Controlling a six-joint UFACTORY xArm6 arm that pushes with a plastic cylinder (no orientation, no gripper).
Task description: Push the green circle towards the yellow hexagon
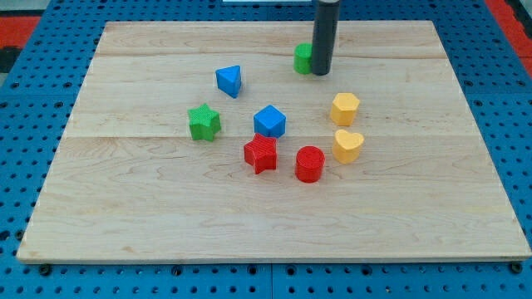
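The green circle [302, 58] sits near the view's top, partly hidden behind my rod. My tip [320, 73] rests on the board, touching the circle's right side. The yellow hexagon [344, 109] lies below and to the right of my tip, a short gap away.
A yellow heart [347, 145] lies just below the hexagon. A red cylinder [309, 164] and red star [260, 153] sit at mid-board. A blue block [269, 121], a blue triangle [229, 80] and a green star [204, 122] lie to the left. The wooden board [125, 224] rests on blue pegboard.
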